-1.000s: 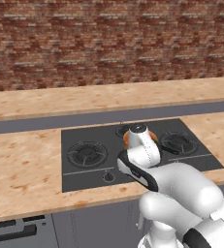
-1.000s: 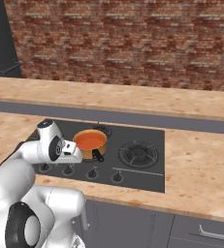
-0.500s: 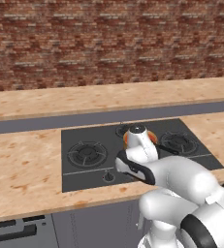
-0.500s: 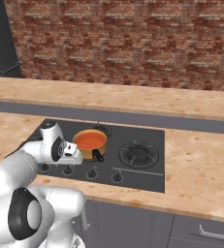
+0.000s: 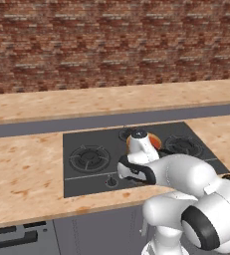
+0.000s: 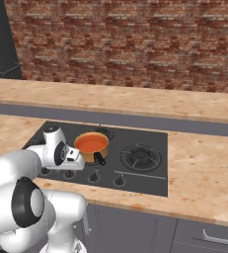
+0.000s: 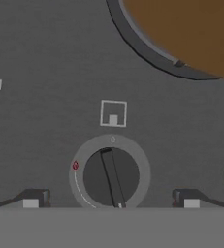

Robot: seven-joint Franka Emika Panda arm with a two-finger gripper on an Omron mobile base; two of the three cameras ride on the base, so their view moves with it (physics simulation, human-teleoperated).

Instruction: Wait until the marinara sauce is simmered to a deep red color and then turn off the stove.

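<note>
The wide dark grey rectangular stove [image 6: 145, 170] is set into the speckled light-wood surface [image 6: 204, 163] in front of the red brick wall [image 6: 135, 44]. On its middle burner stands the small copper-orange saucepan [image 6: 92, 147], and the marinara sauce [image 6: 91, 143] lies in it as a smooth flat orange-red disc.

In the hand view the robot's gripper [image 7: 111, 201] hangs right over one small round dark knob [image 7: 111, 176] in the front row. The two dark fingers [image 7: 35, 197] stand wide apart, one on each side of the knob, holding nothing. The knob's raised bar points nearly at the "0" mark, a little off it.

The knob is likely stiff, rigid and smooth — a fixed part that only turns, so weight does not matter but slip does. The best hold looks to be across the raised bar, with the fingers closed on its two flat sides. A grip on the round rim would probably slide.

Whether the sauce counts as deep red I cannot tell — it reads orange-red in the right base view.
</note>
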